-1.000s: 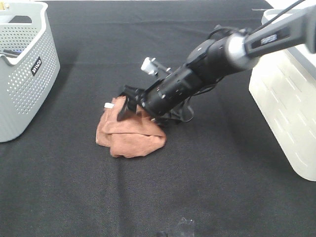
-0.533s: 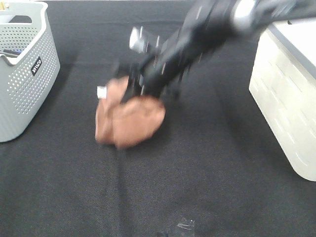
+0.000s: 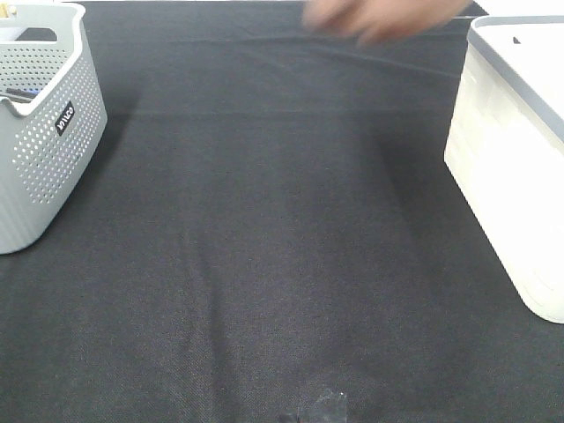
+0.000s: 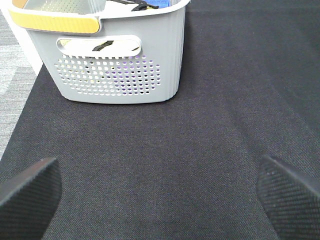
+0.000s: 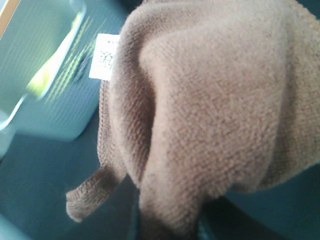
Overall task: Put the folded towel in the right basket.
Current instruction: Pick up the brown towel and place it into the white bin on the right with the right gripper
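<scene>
Although it lay on the worktop [image 3: 282, 264] a second ago, the towel [image 3: 379, 16] now hangs near the right basket [image 3: 515, 150], gripped by the right tool; the left tool [image 4: 160, 195] gapes; probably only the drop remains.

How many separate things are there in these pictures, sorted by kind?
Baskets: 2, a grey basket and a white basket
Towels: 1, a brown towel, held up off the table
Total: 3, not counting the grey basket's contents, which are too hidden to count
</scene>
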Robot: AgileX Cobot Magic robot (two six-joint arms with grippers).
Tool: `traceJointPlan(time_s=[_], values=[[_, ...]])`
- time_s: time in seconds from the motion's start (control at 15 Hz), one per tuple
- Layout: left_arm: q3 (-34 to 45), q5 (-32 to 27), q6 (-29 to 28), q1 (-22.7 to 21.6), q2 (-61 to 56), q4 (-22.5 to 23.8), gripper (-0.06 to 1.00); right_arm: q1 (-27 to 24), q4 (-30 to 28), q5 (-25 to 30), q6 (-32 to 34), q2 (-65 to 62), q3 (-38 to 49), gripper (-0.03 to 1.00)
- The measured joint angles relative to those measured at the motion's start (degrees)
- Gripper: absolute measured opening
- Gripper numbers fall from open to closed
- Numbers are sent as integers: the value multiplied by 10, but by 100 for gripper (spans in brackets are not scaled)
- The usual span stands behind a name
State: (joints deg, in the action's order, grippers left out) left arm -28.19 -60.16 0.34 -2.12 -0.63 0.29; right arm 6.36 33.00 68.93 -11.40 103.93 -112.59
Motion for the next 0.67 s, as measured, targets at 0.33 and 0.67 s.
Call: traceJointPlan(time_s=[0.33,0.67], values=[[0,0,0,0,0,0,99,-186,-201,9,21,-15,-2,19],[0,0,0,0,0,0,99,-223,-244,9,60,52,-2,19]])
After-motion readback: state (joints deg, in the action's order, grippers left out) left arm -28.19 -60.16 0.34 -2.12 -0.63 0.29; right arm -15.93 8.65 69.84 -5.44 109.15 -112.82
